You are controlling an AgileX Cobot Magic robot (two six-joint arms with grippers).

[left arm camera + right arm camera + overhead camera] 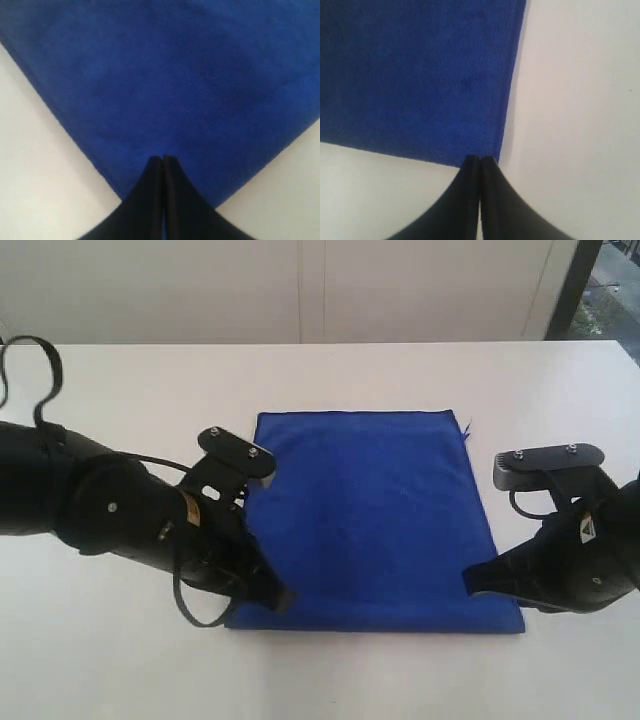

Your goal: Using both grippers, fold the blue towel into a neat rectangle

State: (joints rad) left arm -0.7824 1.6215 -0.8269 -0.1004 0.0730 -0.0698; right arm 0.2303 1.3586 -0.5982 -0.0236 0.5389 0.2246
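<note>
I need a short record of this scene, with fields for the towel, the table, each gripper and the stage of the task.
towel: blue towel, spread flat, roughly rectangular
surface: white table
left gripper: shut, tips above the towel's near left corner
right gripper: shut, tips above the towel's near right corner
grip: no cloth is pinched in either one
detail: loose thread at the far right corner
stage: neither corner reached yet, nothing lifted
</note>
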